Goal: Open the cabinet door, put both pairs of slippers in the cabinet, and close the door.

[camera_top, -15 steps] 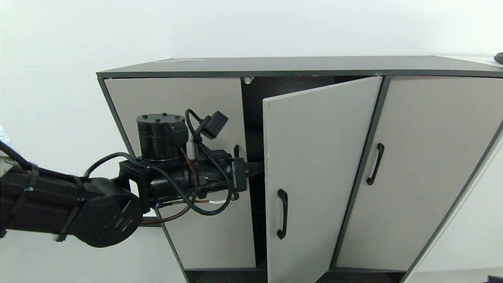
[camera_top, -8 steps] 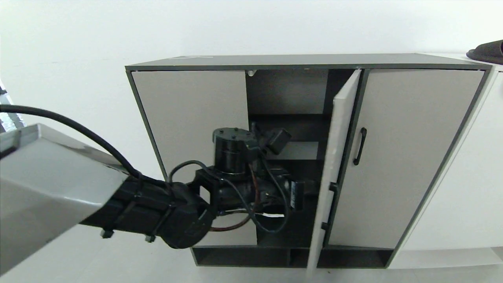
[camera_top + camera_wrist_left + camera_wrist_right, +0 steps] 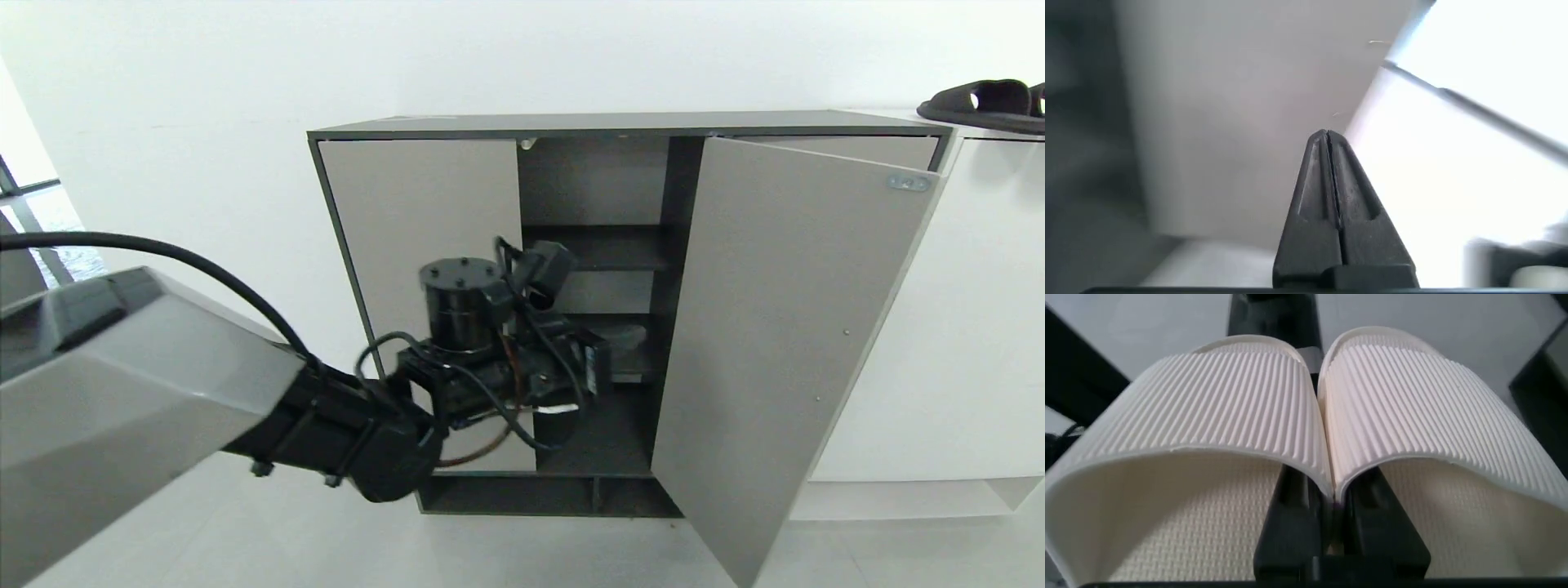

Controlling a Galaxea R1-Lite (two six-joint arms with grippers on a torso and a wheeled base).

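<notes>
Door: the cabinet door (image 3: 784,343) of the middle section stands wide open, at 3 o'clock from the opening, with its inner face turned to the room. I judge step 1 done.
Cabinet: the cabinet (image 3: 571,124) shows dark shelves (image 3: 604,253) inside the opening. I see no slippers on them. The left door (image 3: 416,237), at 9 o'clock from the opening, is closed.
White pair: the white slippers (image 3: 1241,400) are side by side, with inner edges touching, and are held in the air, not in the cabinet yet.
Right end effector: the right end effector (image 3: 1331,518) is clamped on the white slippers where the two inner edges meet, so it carries both at once.
Dark pair: the dark slippers (image 3: 980,102) lie on top of the white counter (image 3: 980,245), at approx. 2 o'clock from the cabinet and well apart from the opening. One shows clearly, the 2nd is cut by the picture edge.
Left end effector: the left end effector (image 3: 1327,155) has its fingers pressed together, with nothing between them. The left arm (image 3: 490,359) is in front of the lower half of the opening, at approx. 9 o'clock from the open door.
Done: door open and 1st pair grasped, maybe 1/3 of the task by my estimate.
Left: put the white pair on a shelf, fetch the dark pair from the counter and put it in too, then close the door.
Note: the left arm is across the opening, so it probably must give room first.
</notes>
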